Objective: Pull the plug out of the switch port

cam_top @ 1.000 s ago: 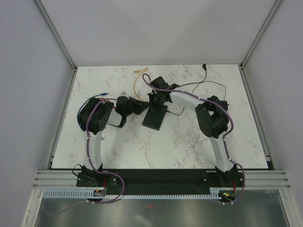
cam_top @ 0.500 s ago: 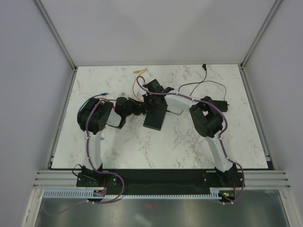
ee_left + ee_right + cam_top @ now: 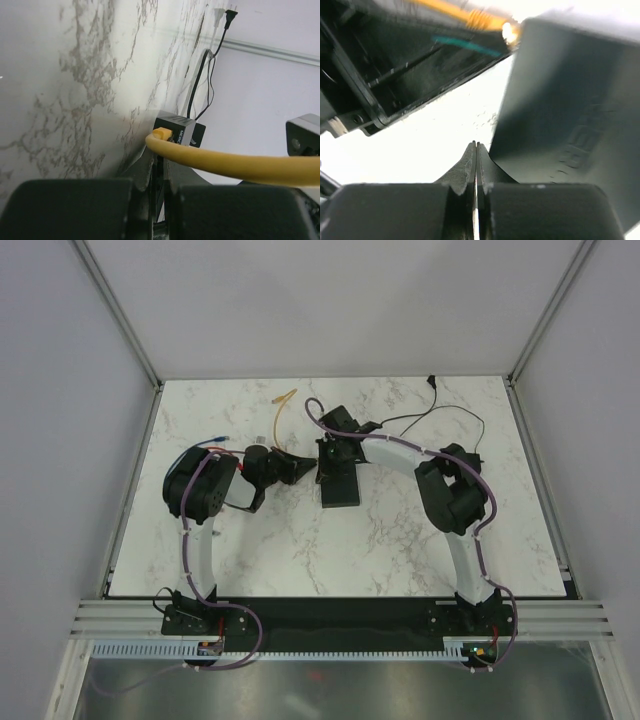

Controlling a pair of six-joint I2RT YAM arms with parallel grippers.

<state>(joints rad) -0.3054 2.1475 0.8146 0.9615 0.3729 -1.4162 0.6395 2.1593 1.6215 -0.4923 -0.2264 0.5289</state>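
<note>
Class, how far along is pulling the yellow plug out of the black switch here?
Done: the left fingers and right fingers sit beside the black box-shaped switch. In hand: nothing; both are shut and empty. Left: the yellow plug on its yellow cable still looks seated in the port, so gripping and pulling remain.

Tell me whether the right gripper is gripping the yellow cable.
No. The right gripper has its fingertips pressed together on nothing, and the yellow cable runs well beyond them at the top.

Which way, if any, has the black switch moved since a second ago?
Yes. The switch slid slightly right and turned squarer to the table's near edge.
</note>
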